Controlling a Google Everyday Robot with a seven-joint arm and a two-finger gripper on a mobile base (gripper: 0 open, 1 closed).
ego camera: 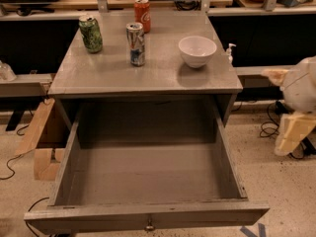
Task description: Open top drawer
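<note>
Top drawer (148, 174) looks fully out. Pincer (293, 134) sits off right, released. Retract wide of the drawer's side.

Robot lab: cabled workbenches (54, 4), claw (292, 132) at right

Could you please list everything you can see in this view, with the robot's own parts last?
top drawer: one, grey, pulled out towards the camera under the tabletop
knob: one, metal, centre of the drawer front
table: one, grey, centre
green can: one, back left of the tabletop
red can: one, back centre
silver can: one, silver-blue, in front of the red can
bowl: one, white, right side of the tabletop
pump bottle: one, white, past the table's right edge
cardboard: brown, floor at left
hand: one, cream, right edge, apart from the drawer
</note>
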